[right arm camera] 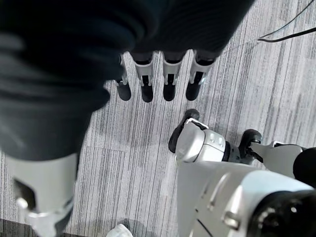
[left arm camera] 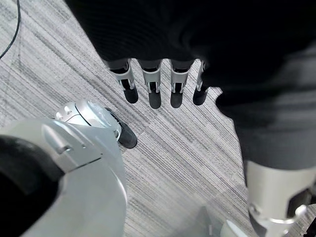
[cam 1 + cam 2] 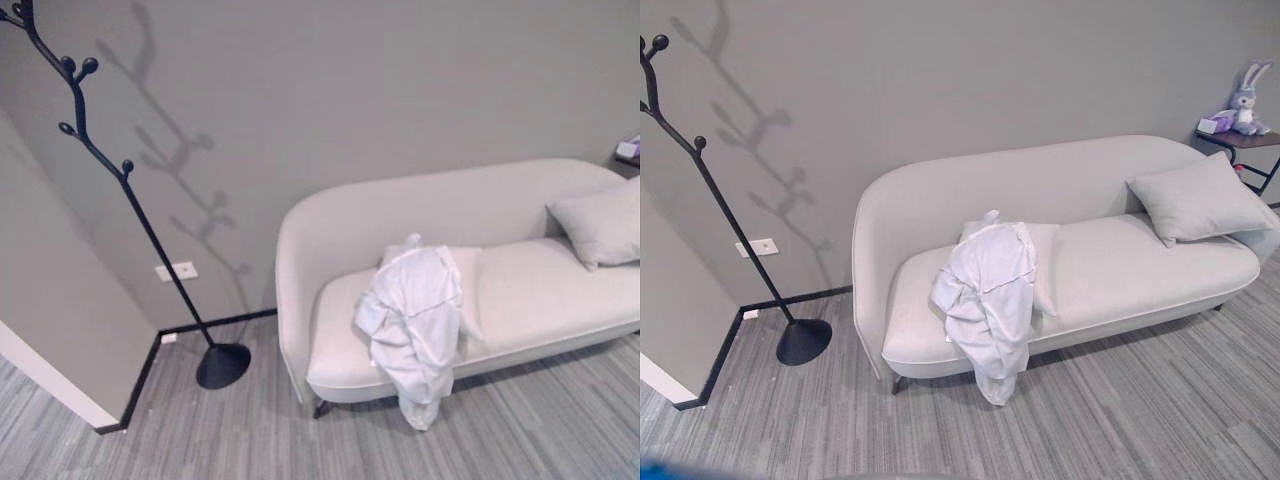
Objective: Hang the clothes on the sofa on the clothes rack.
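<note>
A white garment (image 3: 415, 320) lies crumpled over the front edge of a pale sofa (image 3: 520, 290), one end drooping to the floor. A black branch-like clothes rack (image 3: 105, 170) with knobbed pegs stands to the left of the sofa, against the grey wall, on a round base (image 3: 222, 365). In the right eye view I see the same garment (image 3: 988, 295) and rack (image 3: 715, 200). My left hand (image 2: 158, 84) hangs over the striped floor with straight fingers, holding nothing. My right hand (image 1: 158, 79) hangs the same way, empty.
A grey cushion (image 3: 1195, 200) rests at the sofa's right end, and another pale cushion (image 3: 1045, 265) lies behind the garment. A small side table (image 3: 1245, 145) with a plush rabbit (image 3: 1243, 98) stands at the far right. A wall corner (image 3: 60, 340) juts out on the left.
</note>
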You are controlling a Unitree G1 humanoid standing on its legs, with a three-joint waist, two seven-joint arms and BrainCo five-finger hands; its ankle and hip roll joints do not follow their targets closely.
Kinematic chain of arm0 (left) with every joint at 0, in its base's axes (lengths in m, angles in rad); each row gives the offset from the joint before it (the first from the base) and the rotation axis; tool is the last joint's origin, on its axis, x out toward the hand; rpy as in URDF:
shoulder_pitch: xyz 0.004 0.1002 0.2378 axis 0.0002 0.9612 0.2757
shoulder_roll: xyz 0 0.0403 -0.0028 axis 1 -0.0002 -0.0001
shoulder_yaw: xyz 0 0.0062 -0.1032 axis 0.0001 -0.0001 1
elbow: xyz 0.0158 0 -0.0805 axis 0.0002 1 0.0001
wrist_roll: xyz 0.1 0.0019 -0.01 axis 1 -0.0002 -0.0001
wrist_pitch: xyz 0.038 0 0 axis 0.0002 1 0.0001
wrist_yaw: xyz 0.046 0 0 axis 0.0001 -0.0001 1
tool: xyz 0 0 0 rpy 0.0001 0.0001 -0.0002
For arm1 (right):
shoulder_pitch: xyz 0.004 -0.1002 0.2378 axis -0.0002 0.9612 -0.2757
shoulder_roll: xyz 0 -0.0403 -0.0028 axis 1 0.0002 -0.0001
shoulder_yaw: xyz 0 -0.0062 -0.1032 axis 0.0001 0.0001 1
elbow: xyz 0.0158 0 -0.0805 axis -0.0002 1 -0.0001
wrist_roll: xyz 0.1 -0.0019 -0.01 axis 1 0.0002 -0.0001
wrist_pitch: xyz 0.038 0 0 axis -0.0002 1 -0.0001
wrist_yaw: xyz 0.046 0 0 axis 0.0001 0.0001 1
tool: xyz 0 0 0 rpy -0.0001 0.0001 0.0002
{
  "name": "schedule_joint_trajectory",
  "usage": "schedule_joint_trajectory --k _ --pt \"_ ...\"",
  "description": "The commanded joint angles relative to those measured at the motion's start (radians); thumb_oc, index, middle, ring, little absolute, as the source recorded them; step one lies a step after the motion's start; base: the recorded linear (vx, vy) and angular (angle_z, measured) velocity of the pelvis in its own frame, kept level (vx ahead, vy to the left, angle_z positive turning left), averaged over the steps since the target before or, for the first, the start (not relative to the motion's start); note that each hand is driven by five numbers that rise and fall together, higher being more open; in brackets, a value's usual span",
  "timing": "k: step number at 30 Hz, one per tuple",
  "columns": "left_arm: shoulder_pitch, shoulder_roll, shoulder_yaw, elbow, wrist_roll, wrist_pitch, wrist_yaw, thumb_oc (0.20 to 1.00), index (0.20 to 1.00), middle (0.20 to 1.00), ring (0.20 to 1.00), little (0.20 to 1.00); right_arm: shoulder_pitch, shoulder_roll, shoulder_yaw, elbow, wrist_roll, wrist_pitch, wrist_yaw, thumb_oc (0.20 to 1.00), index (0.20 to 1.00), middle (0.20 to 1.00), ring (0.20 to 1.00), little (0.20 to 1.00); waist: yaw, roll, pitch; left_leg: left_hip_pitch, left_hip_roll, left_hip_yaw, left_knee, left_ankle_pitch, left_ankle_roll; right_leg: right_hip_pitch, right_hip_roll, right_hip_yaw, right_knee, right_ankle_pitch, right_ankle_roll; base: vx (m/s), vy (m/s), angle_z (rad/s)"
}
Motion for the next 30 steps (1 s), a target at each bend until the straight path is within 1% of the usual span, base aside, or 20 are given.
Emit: schedule_joint_trajectory --k 1,7,14,18,27,29,30 --pt "-0.039 -0.010 0.033 0.013 0.019 -0.012 -0.011 1.000 1.000 1.000 1.000 1.000 -0.081 0.030 -0.030 0.071 0.029 -0.012 -0.002 1.000 1.000 1.000 1.000 1.000 0.000 -0.049 0.012 0.036 -0.022 -0.026 -0.065 0.022 -0.011 0.209 -0.008 -0.029 -0.407 0.215 0.081 0.00 -0.001 0.08" --pt "-0.039 -0.011 0.026 0.016 0.032 -0.016 -0.011 1.000 1.000 1.000 1.000 1.000 -0.087 0.032 -0.018 0.071 0.015 -0.015 -0.002 1.000 1.000 1.000 1.000 1.000 0.002 -0.051 0.017 0.036 -0.020 -0.027 -0.065 0.021 -0.011 0.209 -0.007 -0.030 -0.407 0.214 0.080 0.00 -0.001 0.02" --pt "-0.046 -0.015 -0.024 0.000 0.082 -0.025 -0.018 1.000 1.000 1.000 1.000 1.000 -0.094 0.042 0.022 0.053 -0.016 -0.024 0.004 1.000 1.000 1.000 1.000 1.000 0.002 -0.052 0.024 0.037 -0.017 -0.027 -0.065 0.020 -0.013 0.206 -0.007 -0.031 -0.407 0.215 0.079 0.00 -0.006 0.02" --pt "-0.047 -0.016 -0.035 -0.002 0.091 -0.028 -0.017 1.000 1.000 1.000 1.000 1.000 -0.094 0.043 0.032 0.051 -0.030 -0.028 0.003 1.000 1.000 1.000 1.000 1.000 0.001 -0.052 0.027 0.039 -0.016 -0.026 -0.065 0.019 -0.014 0.208 -0.005 -0.032 -0.407 0.214 0.079 0.00 0.000 0.00" --pt "-0.050 -0.014 -0.027 -0.002 0.081 -0.034 -0.008 1.000 1.000 1.000 1.000 1.000 -0.099 0.048 0.046 0.041 -0.050 -0.038 -0.002 1.000 1.000 1.000 1.000 1.000 0.001 -0.052 0.030 0.046 -0.012 -0.027 -0.065 0.018 -0.017 0.214 -0.001 -0.033 -0.407 0.210 0.076 0.00 -0.004 0.00" --pt "-0.055 -0.015 -0.027 -0.007 0.074 -0.036 -0.005 1.000 1.000 1.000 1.000 1.000 -0.103 0.048 0.052 0.035 -0.054 -0.037 0.001 1.000 1.000 1.000 1.000 1.000 -0.001 -0.052 0.032 0.051 -0.007 -0.026 -0.065 0.020 -0.019 0.218 0.002 -0.031 -0.407 0.208 0.071 -0.01 -0.056 0.00" --pt "-0.060 -0.017 -0.028 -0.010 0.062 -0.037 -0.004 1.000 1.000 1.000 1.000 1.000 -0.108 0.046 0.051 0.031 -0.054 -0.039 0.000 1.000 1.000 1.000 1.000 1.000 -0.002 -0.052 0.043 0.052 0.001 -0.023 -0.056 0.025 -0.020 0.213 0.006 -0.026 -0.388 0.200 0.064 -0.05 -0.065 -0.01"
